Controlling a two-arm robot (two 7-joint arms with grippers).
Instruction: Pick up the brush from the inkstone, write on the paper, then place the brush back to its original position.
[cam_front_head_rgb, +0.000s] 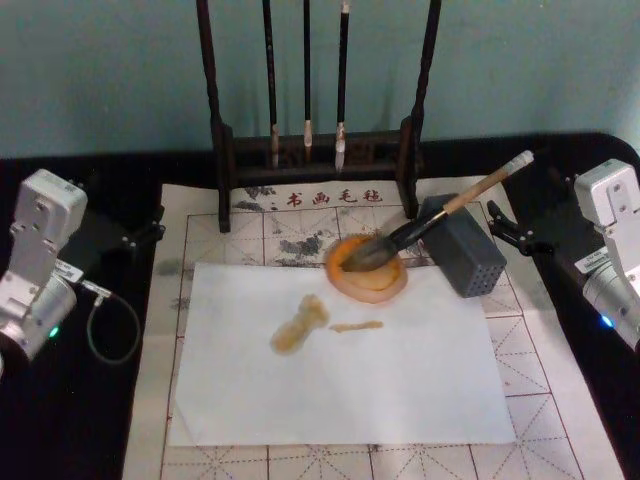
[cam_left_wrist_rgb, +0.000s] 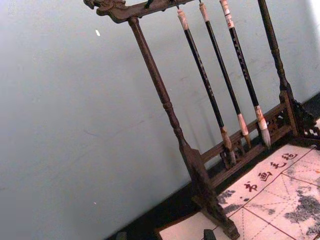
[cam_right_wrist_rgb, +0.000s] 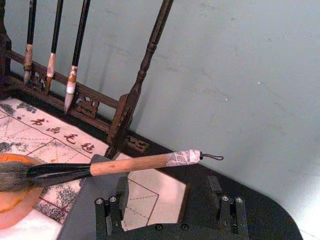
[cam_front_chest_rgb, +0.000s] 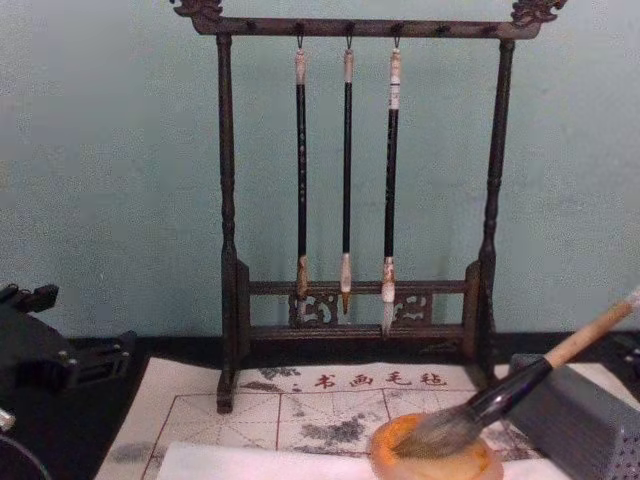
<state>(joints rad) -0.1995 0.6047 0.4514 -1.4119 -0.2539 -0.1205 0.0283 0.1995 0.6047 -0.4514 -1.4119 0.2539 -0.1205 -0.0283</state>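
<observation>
The brush (cam_front_head_rgb: 440, 215) lies at a slant, its grey bristles resting in the orange inkstone (cam_front_head_rgb: 384, 285) and its tan handle propped on a grey block (cam_front_head_rgb: 465, 250). In the right wrist view the brush (cam_right_wrist_rgb: 130, 164) ends in a white-wrapped tip with a small loop. The white paper (cam_front_head_rgb: 380, 380) lies in front of the inkstone and carries an amber-brown smear (cam_front_head_rgb: 300, 325). My right gripper (cam_front_head_rgb: 505, 232) sits right of the block, open, its fingers (cam_right_wrist_rgb: 105, 215) apart and holding nothing. My left gripper (cam_front_head_rgb: 140, 232) rests at the mat's left edge, open and apart from everything.
A dark wooden rack (cam_front_head_rgb: 315, 150) with three thin hanging brushes (cam_front_chest_rgb: 347, 180) stands at the back. The cream felt mat (cam_front_head_rgb: 560, 400) with a red grid lies under the paper. A looped cable (cam_front_head_rgb: 110, 325) lies on the black table at the left.
</observation>
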